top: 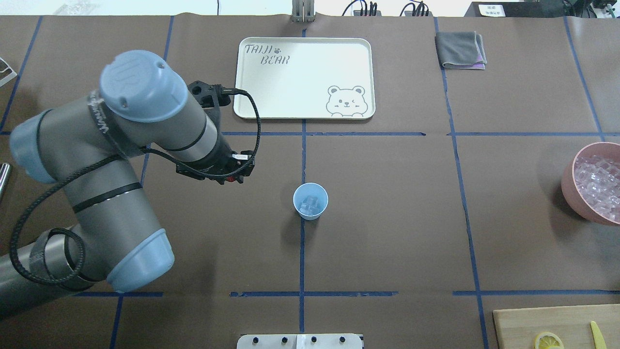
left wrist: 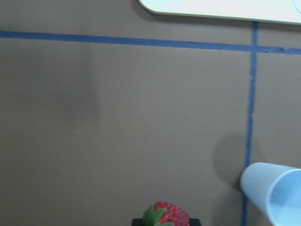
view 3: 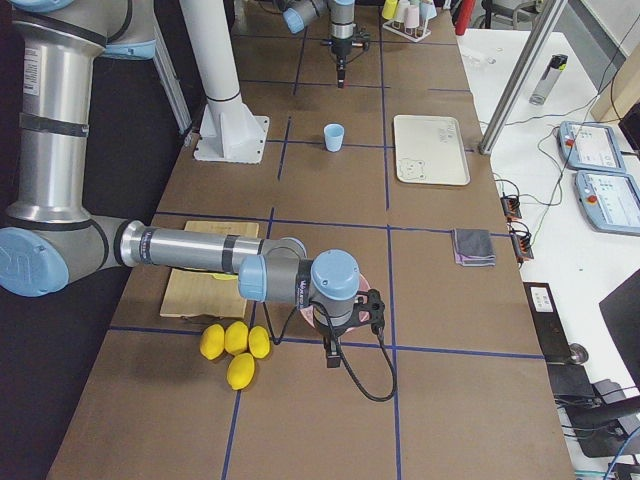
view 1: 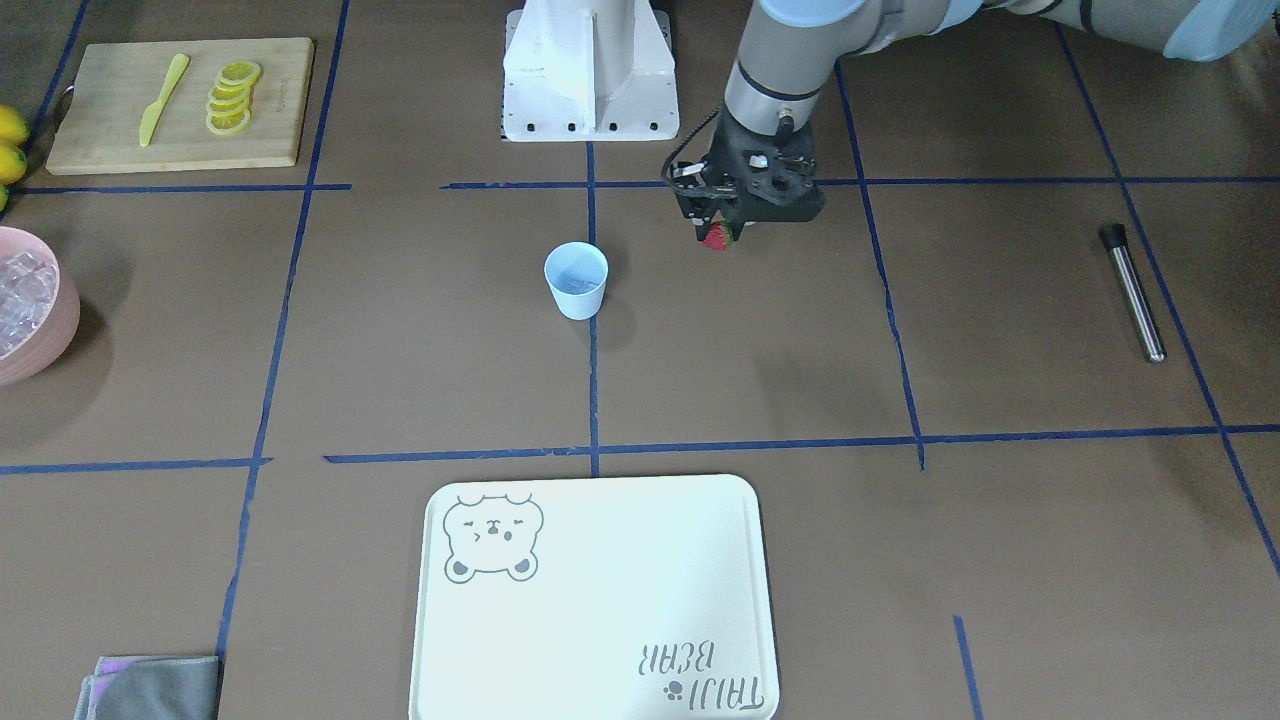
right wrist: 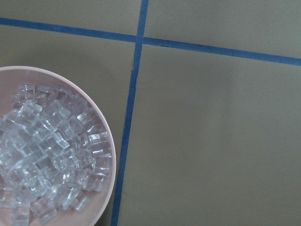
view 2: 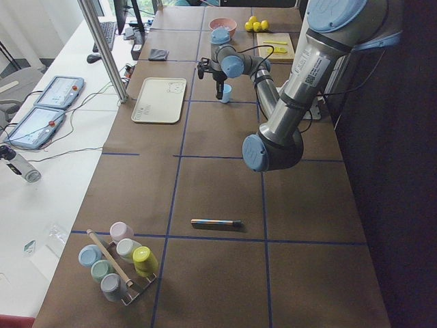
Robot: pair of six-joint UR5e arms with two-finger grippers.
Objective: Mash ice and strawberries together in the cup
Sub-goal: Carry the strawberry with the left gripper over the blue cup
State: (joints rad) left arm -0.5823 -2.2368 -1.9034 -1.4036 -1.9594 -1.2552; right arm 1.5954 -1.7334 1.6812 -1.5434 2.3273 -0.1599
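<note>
The light blue cup (view 1: 576,280) stands upright at mid-table and also shows in the overhead view (top: 310,201). A few ice cubes (top: 310,204) lie in it. More ice (right wrist: 51,150) fills the pink bowl (top: 567,182). My left gripper (view 1: 716,236) is shut on the red strawberry (left wrist: 167,214) and holds it above the table, beside the cup and apart from it. In the left wrist view the cup (left wrist: 275,190) is at the lower right. My right gripper (view 3: 330,358) hangs by the pink bowl; I cannot tell whether it is open or shut.
A white bear tray (top: 305,77) lies beyond the cup. A metal muddler (view 1: 1132,290) lies on the robot's left side. A cutting board (view 1: 180,105) carries lemon slices and a yellow knife. A grey cloth (top: 460,49), whole lemons (view 3: 235,345) and a cup rack (view 2: 116,263) are also there.
</note>
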